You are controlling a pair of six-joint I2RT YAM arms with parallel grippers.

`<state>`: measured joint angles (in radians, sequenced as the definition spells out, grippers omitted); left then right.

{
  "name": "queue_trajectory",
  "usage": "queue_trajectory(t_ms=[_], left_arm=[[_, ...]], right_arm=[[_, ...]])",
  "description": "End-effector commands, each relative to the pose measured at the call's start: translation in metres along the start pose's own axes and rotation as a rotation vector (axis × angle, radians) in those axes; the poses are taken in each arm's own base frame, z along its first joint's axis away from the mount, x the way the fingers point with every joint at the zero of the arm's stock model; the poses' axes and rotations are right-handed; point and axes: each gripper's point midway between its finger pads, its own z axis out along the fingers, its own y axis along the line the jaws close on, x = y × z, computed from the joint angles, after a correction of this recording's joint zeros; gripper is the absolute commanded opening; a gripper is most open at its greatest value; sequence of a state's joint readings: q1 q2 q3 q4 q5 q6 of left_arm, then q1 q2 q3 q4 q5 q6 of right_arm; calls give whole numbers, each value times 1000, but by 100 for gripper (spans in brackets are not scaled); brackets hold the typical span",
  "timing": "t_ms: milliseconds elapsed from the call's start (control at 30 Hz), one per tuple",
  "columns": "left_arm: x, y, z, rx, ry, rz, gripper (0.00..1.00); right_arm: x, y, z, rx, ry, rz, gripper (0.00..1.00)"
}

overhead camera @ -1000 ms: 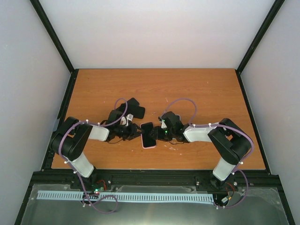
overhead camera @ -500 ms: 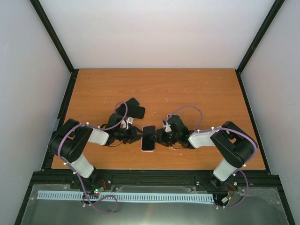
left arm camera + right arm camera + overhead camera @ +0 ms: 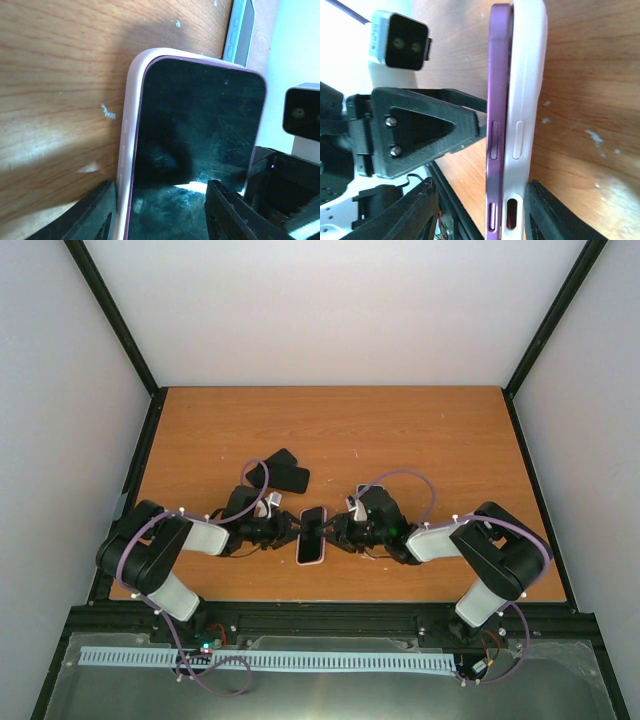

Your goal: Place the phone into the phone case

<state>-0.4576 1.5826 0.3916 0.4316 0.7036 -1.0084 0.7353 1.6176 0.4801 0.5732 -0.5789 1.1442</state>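
Note:
The phone (image 3: pixel 312 532), dark screen up, lies on the wooden table between my two grippers. It sits in a pale pink phone case (image 3: pixel 126 150). In the right wrist view the phone's purple edge (image 3: pixel 499 100) stands proud beside the case's white edge (image 3: pixel 526 100). My left gripper (image 3: pixel 293 531) reaches in from the left, one finger against the case's side, the other over the screen. My right gripper (image 3: pixel 333 530) straddles phone and case from the right. One of its fingers (image 3: pixel 555 215) touches the case, and a gap shows on the phone's side.
A black flat object (image 3: pixel 288 472) lies on the table behind the left arm. A grey-blue slab with side buttons (image 3: pixel 243 30) shows beyond the phone. Black frame rails border the table (image 3: pixel 450 440) on all sides.
The phone and case have swung from a slant to nearly straight and slid slightly nearer and left. Both grippers moved with it. The left jaws have widened.

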Motion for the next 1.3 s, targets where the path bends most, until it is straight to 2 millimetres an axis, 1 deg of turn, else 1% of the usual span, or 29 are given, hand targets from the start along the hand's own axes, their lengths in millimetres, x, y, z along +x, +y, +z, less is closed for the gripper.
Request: queue_trajectory(t_ms=[0, 100, 200, 433, 533, 633, 733, 800, 1000, 1167, 1267], left_arm=[[20, -16, 2, 70, 78, 19, 50], [22, -16, 2, 71, 79, 16, 50], [22, -15, 2, 69, 75, 17, 50], [23, -12, 2, 59, 76, 14, 50], [23, -10, 2, 52, 76, 13, 51], [23, -10, 2, 46, 74, 15, 52], [22, -8, 2, 36, 72, 18, 53], [21, -8, 2, 30, 69, 20, 53], [21, -6, 3, 25, 72, 22, 55], [21, -5, 4, 19, 74, 21, 59], [21, -3, 4, 11, 74, 20, 60]], right_arm=[[-9, 48, -6, -175, -47, -77, 47], [-9, 49, -7, -189, -48, -73, 47], [-8, 45, -5, -181, -42, -67, 46], [-5, 34, -1, -166, -34, -49, 35], [-6, 30, 1, -147, -31, -54, 32], [-6, 24, 3, -108, -27, -60, 32], [-6, 20, 4, -87, -26, -63, 36], [-6, 18, 5, -77, -22, -67, 35], [-7, 15, 8, -65, -17, -70, 21], [-8, 15, 10, -62, -18, -78, 8], [-8, 13, 10, -52, -18, -80, 7]])
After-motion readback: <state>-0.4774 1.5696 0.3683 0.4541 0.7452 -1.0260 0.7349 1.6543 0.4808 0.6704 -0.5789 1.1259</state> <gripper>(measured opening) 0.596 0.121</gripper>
